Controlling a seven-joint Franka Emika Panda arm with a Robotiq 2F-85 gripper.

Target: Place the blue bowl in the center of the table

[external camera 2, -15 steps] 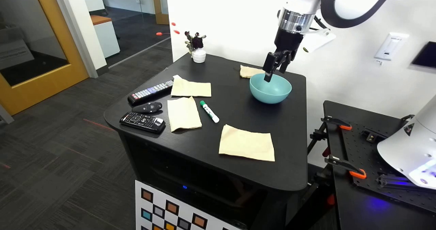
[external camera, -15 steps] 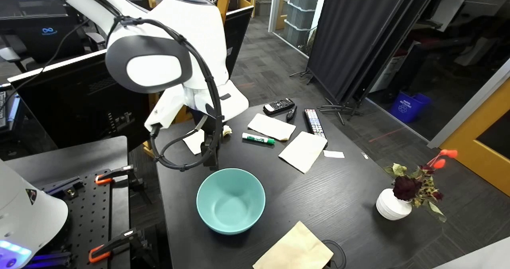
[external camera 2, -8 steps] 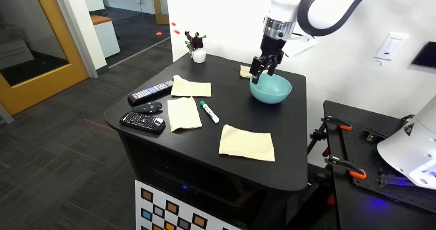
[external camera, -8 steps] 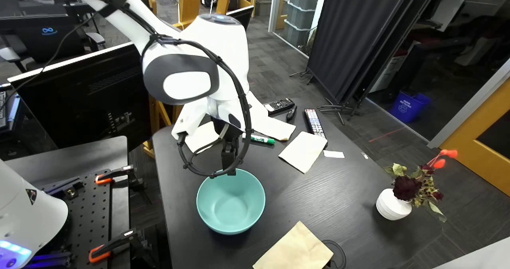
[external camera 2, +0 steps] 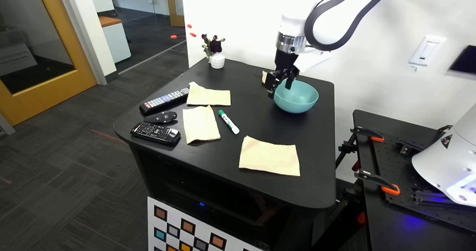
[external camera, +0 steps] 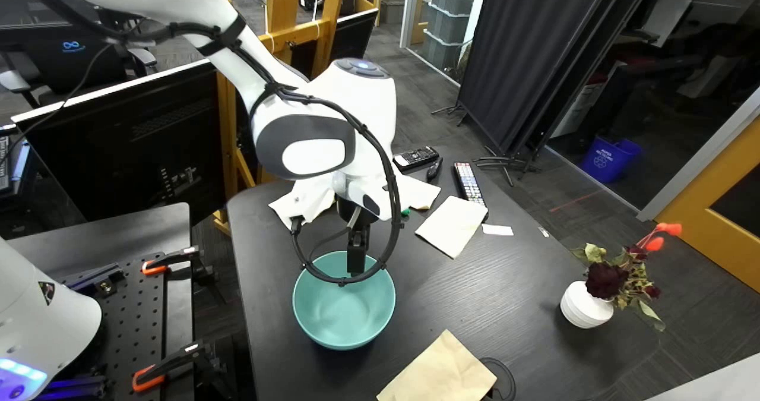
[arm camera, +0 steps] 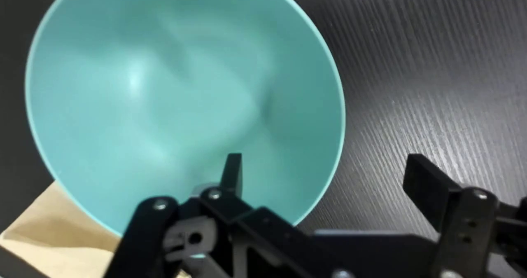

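Note:
The blue bowl (external camera: 344, 315) stands upright on the dark table (external camera: 487, 294), near the table edge on the robot base's side. It also shows in an exterior view (external camera 2: 297, 99) and fills much of the wrist view (arm camera: 197, 92). My gripper (arm camera: 325, 158) is open and empty, pointing down at the bowl's rim. In the wrist view one finger (arm camera: 232, 173) is over the bowl's inside and another finger (arm camera: 428, 183) is outside the rim, over the table. My gripper also shows in both exterior views (external camera: 357, 264) (external camera 2: 279, 90). I cannot tell whether the fingertips are below the rim.
Beige paper sheets (external camera 2: 269, 156) (external camera 2: 200, 124) (external camera 2: 209, 96) lie on the table, with another (external camera: 439, 371) beside the bowl. A green marker (external camera 2: 228, 121) lies between sheets. Several remotes (external camera 2: 156, 132) lie near the table's end. A white vase (external camera: 586, 304) with flowers stands at the far side.
My gripper has moved down and across to the bowl's rim, to the left in one exterior view and to the right in another. It stays open. The bowl has not visibly moved.

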